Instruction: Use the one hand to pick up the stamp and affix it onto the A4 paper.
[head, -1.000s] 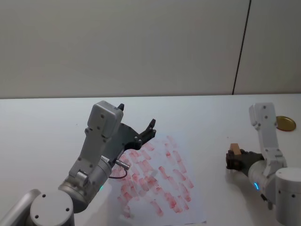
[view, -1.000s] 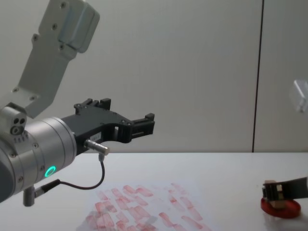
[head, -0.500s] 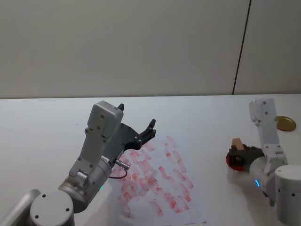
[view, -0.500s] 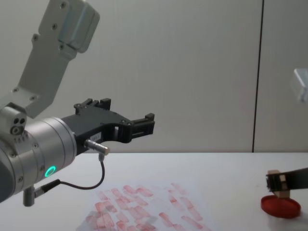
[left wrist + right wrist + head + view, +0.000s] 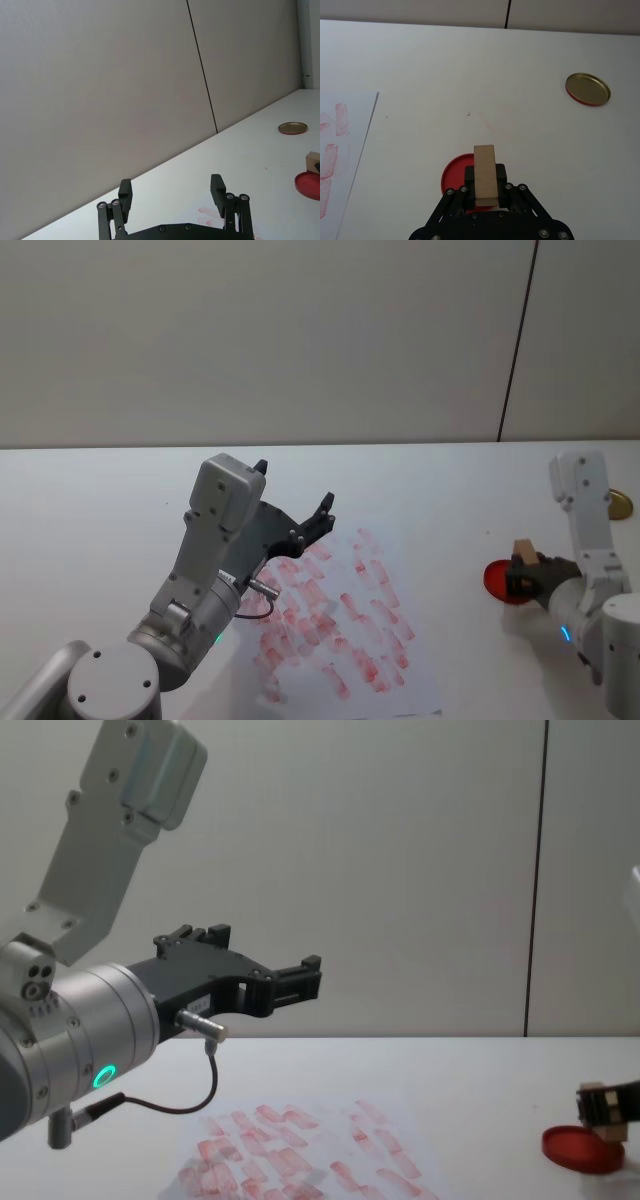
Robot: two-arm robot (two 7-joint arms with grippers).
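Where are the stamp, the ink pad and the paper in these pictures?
stamp (image 5: 485, 160): right wrist view, middle of its wooden face, held by the right gripper (image 5: 485, 176).
ink pad (image 5: 496, 581): head view, bare red part left of the gripper.
paper (image 5: 345, 630): head view, middle of the printed sheet.

We see bare matt wood on the small light-tan rectangular stamp (image 5: 485, 170), matt paper in the white red-printed A4 sheet (image 5: 340, 630), and shiny metal on the round gold lid (image 5: 588, 88).
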